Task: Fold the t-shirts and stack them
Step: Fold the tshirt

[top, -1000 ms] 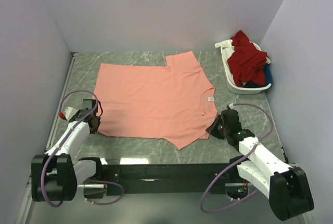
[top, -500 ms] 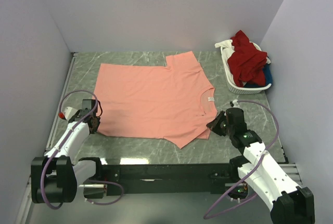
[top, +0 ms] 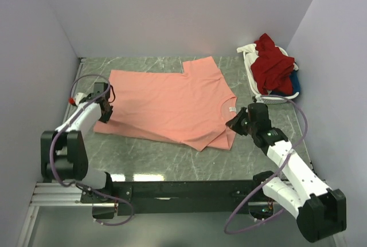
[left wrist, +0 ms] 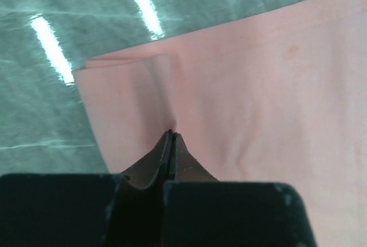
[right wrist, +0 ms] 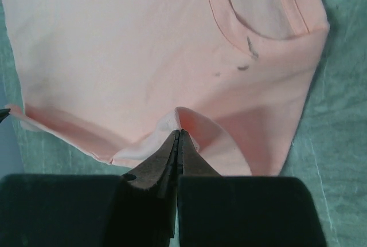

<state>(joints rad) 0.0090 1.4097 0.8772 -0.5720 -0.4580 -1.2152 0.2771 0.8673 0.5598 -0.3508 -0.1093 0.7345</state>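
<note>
A salmon-pink t-shirt (top: 172,101) lies spread on the green marbled table (top: 143,158), its near edge folded over toward the back. My left gripper (top: 105,111) is shut on the shirt's near left hem; in the left wrist view (left wrist: 171,133) the cloth puckers at the tips. My right gripper (top: 234,123) is shut on the shirt's near right part by the collar; in the right wrist view (right wrist: 178,132) a ridge of cloth is pinched. A white neck label (top: 232,109) shows. Dark red (top: 272,63), blue (top: 293,82) and white (top: 248,48) shirts lie in the basket.
A white slatted plastic basket (top: 261,94) stands at the back right corner. Pale walls close in the table on the left, back and right. A black rail (top: 183,189) runs along the near edge between the arm bases.
Both grippers have moved away from me, carrying the shirt's near edge over onto the shirt. The left arm swung far up the left side. The near sleeve still points out toward me.
</note>
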